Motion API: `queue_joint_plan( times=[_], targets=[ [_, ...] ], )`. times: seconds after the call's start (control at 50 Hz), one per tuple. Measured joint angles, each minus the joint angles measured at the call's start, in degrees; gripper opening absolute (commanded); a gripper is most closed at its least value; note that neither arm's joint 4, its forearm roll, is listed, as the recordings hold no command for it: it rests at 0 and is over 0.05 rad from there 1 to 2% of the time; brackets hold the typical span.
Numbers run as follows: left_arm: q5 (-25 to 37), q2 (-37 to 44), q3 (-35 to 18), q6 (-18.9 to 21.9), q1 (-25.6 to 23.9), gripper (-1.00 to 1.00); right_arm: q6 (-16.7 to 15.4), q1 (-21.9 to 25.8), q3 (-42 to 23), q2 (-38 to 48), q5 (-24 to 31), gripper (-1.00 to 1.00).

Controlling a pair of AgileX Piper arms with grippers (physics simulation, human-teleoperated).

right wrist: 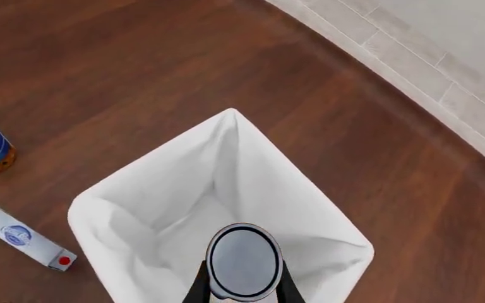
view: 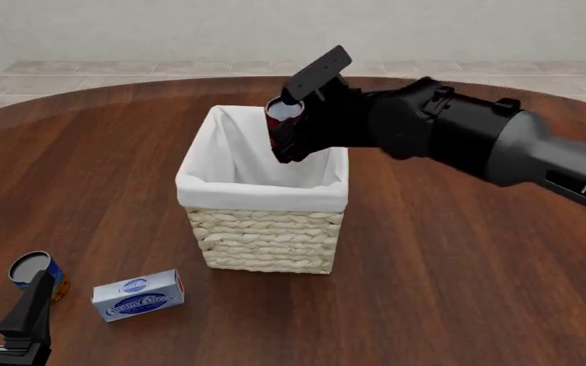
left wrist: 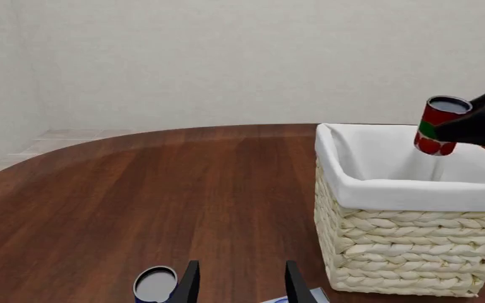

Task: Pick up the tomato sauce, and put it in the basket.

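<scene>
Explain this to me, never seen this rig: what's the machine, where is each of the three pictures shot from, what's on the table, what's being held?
It is a simulator render of two robot arms at a round wooden table. The front view comes from a fixed camera on the arms' side, looking forward and down. The other two come from cameras mounted just behind each gripper, looking along its fingers.

The right gripper is shut on the tomato sauce, a small red can, and holds it above the open basket, a woven one with a white cloth lining. In the right wrist view you look down past the can's silver top into the basket.

The left gripper is open and holds nothing, low near the table. Beside it lie a blue-and-orange can and a blue-and-white box.
</scene>
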Motion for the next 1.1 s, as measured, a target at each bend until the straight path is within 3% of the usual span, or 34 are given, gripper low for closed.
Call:
queue_joint_plan(
  times=[0.74, 0.76, 1.1],
  targets=[
    [0.0, 0.0, 0.0, 0.0, 0.0, 1.0, 0.61, 2.2, -1.69, 5.71, 3.16, -1.0],
    [0.0, 0.0, 0.0, 0.0, 0.0, 1.0, 0.61, 2.2, -1.66, 5.75, 3.17, 1.0],
    [0.0, 0.0, 0.0, 0.0, 0.0, 1.0, 0.74, 1.64, -2.72, 6.3, 3.68, 1.0]
  ],
)
